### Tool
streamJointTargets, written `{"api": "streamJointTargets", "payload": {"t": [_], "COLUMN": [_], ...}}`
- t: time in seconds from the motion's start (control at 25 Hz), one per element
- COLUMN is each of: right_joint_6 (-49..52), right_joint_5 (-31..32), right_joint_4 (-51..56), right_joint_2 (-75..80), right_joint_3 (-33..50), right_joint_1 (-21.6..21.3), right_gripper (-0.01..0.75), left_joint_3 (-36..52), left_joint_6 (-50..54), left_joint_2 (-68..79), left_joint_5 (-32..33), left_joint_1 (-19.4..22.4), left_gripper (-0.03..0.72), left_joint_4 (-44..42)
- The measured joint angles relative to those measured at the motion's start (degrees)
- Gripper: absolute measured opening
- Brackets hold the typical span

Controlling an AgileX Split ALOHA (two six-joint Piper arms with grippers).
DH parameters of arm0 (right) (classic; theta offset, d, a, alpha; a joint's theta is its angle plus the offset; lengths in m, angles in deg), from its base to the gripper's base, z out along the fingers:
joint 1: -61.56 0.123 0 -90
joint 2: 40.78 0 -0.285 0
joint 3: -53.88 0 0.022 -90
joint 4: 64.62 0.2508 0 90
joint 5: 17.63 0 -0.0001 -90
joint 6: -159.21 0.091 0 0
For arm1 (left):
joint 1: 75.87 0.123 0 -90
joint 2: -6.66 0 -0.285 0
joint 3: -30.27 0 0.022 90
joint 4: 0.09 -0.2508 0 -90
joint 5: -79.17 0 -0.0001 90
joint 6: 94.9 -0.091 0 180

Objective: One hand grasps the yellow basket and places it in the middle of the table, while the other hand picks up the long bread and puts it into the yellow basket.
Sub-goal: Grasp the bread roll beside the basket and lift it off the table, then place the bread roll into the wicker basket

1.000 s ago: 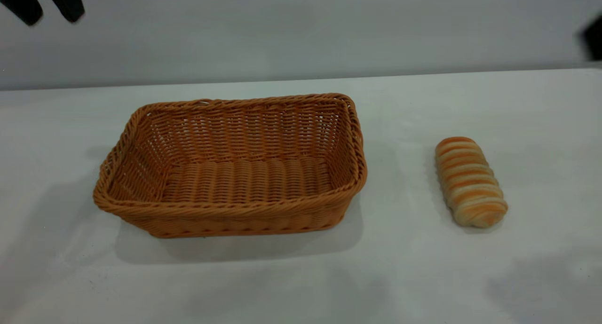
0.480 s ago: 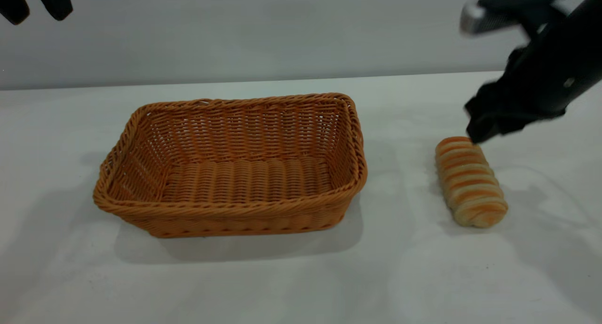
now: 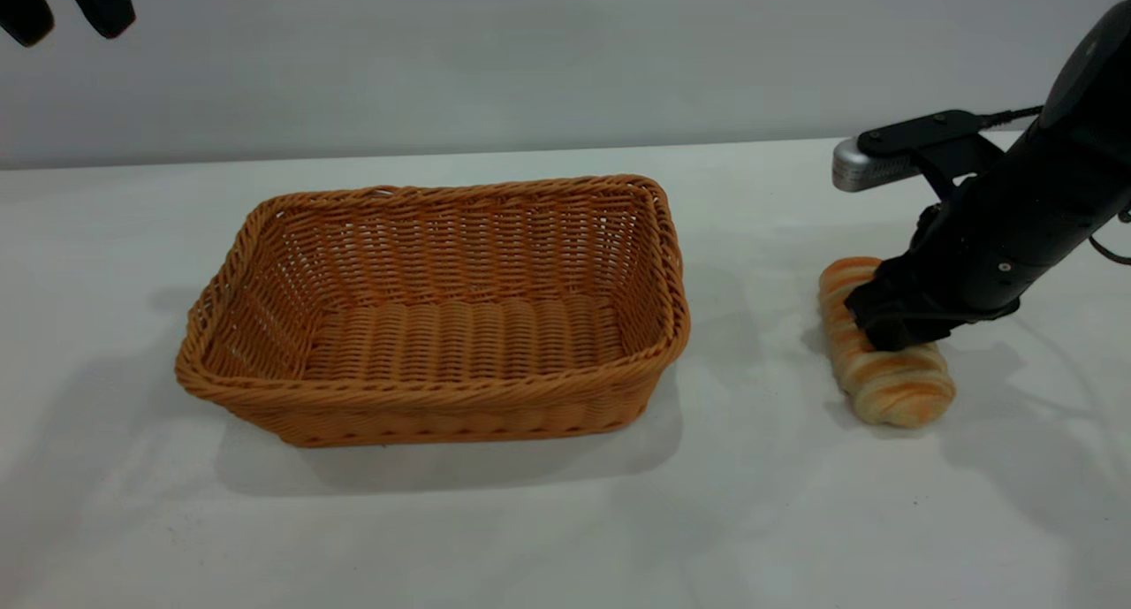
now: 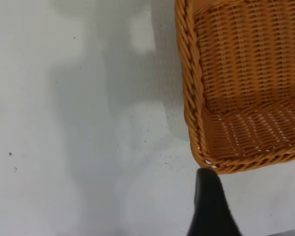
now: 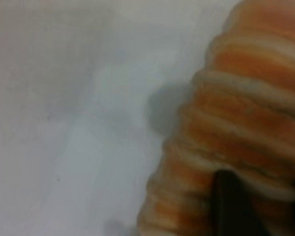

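Observation:
The yellow basket point(image 3: 442, 313), orange-tan wicker, stands empty on the white table point(image 3: 530, 521), left of centre. The long bread point(image 3: 892, 384), cream with orange stripes, lies on the table to the basket's right. My right gripper point(image 3: 884, 322) is down on the middle of the bread, open, with its jaws astride the loaf. In the right wrist view the bread point(image 5: 245, 113) fills the right half of the picture and one dark finger point(image 5: 231, 206) lies against it. My left gripper point(image 3: 62, 12) hangs open and empty high at the far left. Its wrist view shows a corner of the basket point(image 4: 236, 98) beyond one finger point(image 4: 211, 201).
A grey wall runs behind the table's far edge point(image 3: 530, 149). Bare tabletop lies between the basket and the bread, and in front of both. The right arm's wrist camera point(image 3: 870, 163) sticks out above the bread.
My right arm has come in from the right and dropped onto the bread. The left gripper has drifted slightly left. The basket and bread have not moved.

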Motion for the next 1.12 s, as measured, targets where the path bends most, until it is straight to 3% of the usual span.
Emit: {"api": "streamJointTargets", "payload": {"t": [0.16, 0.24, 0.36, 0.48, 0.64, 0.84, 1.12], "right_joint_6": [-1.7, -2.5, -3.4, -3.5, -3.5, -3.5, -3.5], "right_joint_5": [1.2, 2.6, 5.2, 12.0, 20.7, 24.3, 27.3], "right_joint_4": [-0.7, -1.6, -1.9, -1.9, -1.1, 0.1, -0.1], "right_joint_2": [-1.1, -3.4, -8.8, -12.8, -12.8, -8.7, -4.5], "right_joint_3": [0.0, 0.2, -0.7, -5.3, -13.4, -21.1, -25.0], "right_joint_1": [0.0, 0.0, 0.0, 1.2, 6.8, 14.9, 17.2], "right_gripper": [0.082, 0.032, 0.026, 0.026, 0.026, 0.040, 0.181], "left_joint_3": [0.0, 0.0, 0.0, 0.0, 0.0, 0.0, 0.0], "left_joint_6": [0.0, -0.5, -0.9, -1.1, -1.1, -1.1, -2.3], "left_joint_2": [-0.1, -0.1, -0.1, -0.1, -0.1, -0.1, -0.2], "left_joint_5": [0.3, 0.7, 0.6, 0.6, 0.6, 0.6, 0.7], "left_joint_1": [0.0, 0.0, 0.0, 0.0, 0.0, 0.0, 0.0], "left_gripper": [0.511, 0.511, 0.511, 0.511, 0.511, 0.511, 0.511], "left_joint_4": [0.0, 0.0, 0.0, 0.0, 0.0, 0.0, 0.0]}}
